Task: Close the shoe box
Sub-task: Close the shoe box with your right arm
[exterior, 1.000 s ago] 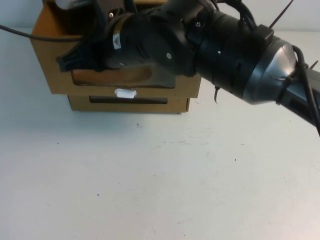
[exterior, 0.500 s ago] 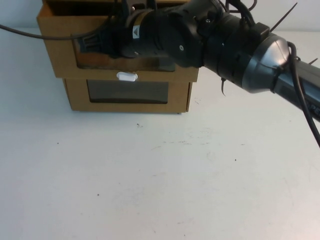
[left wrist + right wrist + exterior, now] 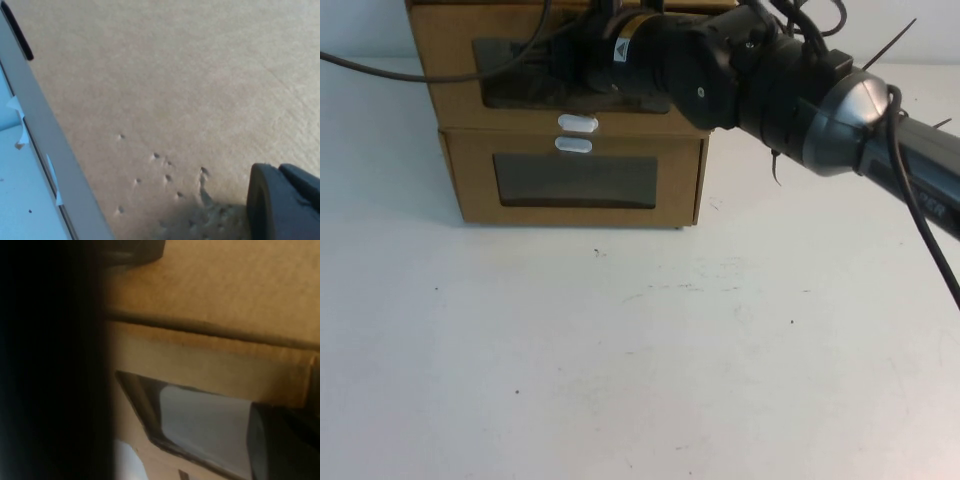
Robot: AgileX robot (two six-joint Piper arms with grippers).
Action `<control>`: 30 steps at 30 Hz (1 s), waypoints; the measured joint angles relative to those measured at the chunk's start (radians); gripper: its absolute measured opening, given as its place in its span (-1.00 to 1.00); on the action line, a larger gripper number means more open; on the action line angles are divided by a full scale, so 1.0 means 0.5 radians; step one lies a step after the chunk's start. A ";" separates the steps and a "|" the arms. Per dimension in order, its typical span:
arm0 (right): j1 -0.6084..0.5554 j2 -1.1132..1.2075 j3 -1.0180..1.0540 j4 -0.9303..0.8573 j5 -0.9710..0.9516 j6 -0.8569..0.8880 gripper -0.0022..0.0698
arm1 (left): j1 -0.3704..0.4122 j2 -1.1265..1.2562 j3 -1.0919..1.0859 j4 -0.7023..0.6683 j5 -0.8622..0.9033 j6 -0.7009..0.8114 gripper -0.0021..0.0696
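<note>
The brown cardboard drawer-style shoe box [image 3: 470, 95], with a clear window and a small white pull tab [image 3: 577, 122] below it, sits at the table's far left on top of a like cardboard box [image 3: 575, 182], their fronts nearly flush. The right gripper [image 3: 582, 62] presses against the upper window; whether its jaws are open cannot be told. The left gripper [image 3: 285, 202] hangs close over plain cardboard, its jaws' state unclear. The white table [image 3: 650, 350] spreads nearer.
</note>
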 joint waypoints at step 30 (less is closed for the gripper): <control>0.340 -0.911 0.051 -0.078 1.449 -0.205 -0.97 | 0.000 -0.779 0.171 0.052 0.086 -0.050 -0.95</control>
